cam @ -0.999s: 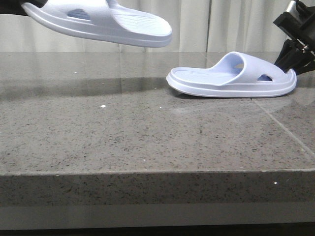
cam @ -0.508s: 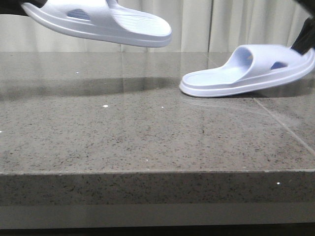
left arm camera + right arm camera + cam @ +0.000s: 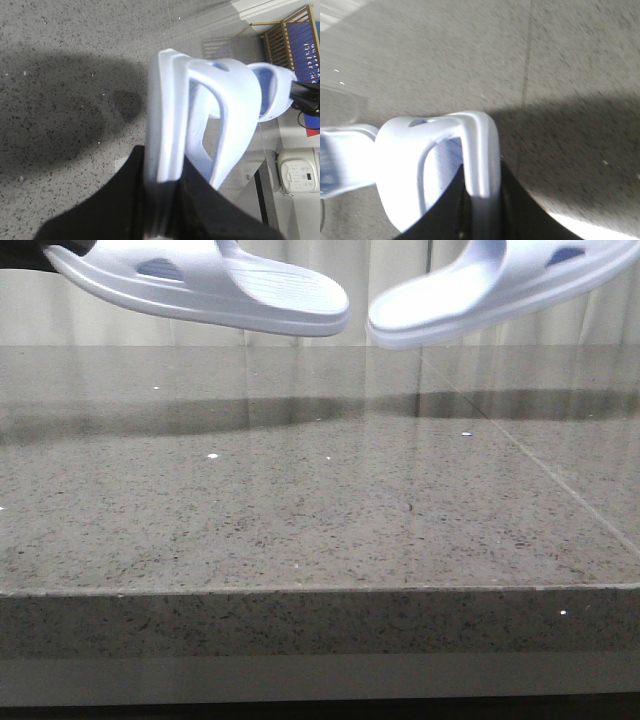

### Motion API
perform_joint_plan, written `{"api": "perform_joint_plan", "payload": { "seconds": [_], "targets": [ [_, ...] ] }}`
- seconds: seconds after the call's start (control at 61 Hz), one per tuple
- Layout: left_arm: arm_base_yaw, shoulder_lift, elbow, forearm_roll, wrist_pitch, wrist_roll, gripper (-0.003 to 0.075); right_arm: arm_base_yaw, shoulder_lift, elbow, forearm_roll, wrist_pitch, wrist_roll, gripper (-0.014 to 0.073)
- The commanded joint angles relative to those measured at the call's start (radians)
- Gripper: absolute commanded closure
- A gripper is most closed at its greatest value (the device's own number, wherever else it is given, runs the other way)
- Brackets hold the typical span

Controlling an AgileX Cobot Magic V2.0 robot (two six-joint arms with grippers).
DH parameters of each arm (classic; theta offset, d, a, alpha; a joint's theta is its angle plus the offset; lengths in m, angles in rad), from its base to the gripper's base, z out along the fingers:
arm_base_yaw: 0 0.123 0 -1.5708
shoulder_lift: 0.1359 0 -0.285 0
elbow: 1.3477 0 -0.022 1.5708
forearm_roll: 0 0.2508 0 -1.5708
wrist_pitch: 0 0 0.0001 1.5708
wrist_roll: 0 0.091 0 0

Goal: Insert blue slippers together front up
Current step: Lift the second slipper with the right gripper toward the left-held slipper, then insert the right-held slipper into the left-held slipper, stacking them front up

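Both blue slippers hang in the air above the grey stone table (image 3: 300,500). The left slipper (image 3: 200,285) is at the upper left of the front view, heel end tilted down toward the middle. My left gripper (image 3: 165,200) is shut on its sole edge (image 3: 167,125). The right slipper (image 3: 480,295) is at the upper right, its heel end close to the left slipper's with a small gap between them. My right gripper (image 3: 482,210) is shut on that slipper's sole rim (image 3: 480,150). In the front view the right gripper is out of frame and only a dark edge of the left gripper shows at the top-left corner.
Pale curtains (image 3: 390,290) hang behind the table. The table's front edge (image 3: 300,590) runs across the lower view. In the left wrist view a wooden rack (image 3: 292,40) and a white appliance (image 3: 300,175) stand beyond the table's side.
The right slipper has been lifted off the table, rising and tilting with its heel end lowest. The left slipper has stayed in place in the air.
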Motion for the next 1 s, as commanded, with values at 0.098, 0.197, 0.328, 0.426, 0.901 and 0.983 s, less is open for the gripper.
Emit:
{"api": "perform_joint_plan", "payload": {
  "seconds": [0.098, 0.197, 0.328, 0.426, 0.901, 0.983],
  "targets": [
    [-0.006, -0.049, -0.024, -0.083, 0.055, -0.006, 0.0739, -0.009, -0.073, -0.093, 0.125, 0.105, 0.001, 0.0664],
    [-0.006, -0.049, -0.024, -0.083, 0.055, -0.006, 0.0739, -0.009, -0.084, -0.098, 0.151, 0.105, 0.001, 0.0664],
    [-0.006, -0.049, -0.024, -0.083, 0.055, -0.006, 0.0739, 0.019, -0.091, -0.098, 0.178, 0.105, 0.001, 0.0664],
    [-0.006, -0.049, -0.024, -0.083, 0.055, -0.006, 0.0739, 0.063, -0.09, -0.098, 0.179, 0.104, 0.001, 0.0664],
    [-0.006, -0.049, -0.024, -0.12, 0.092, -0.006, 0.0739, 0.164, -0.073, -0.098, 0.166, 0.008, -0.011, 0.0662],
    [-0.006, -0.049, -0.024, -0.134, 0.092, -0.006, 0.0739, 0.179, -0.062, -0.098, 0.166, -0.01, -0.011, 0.0662]
  ]
}}
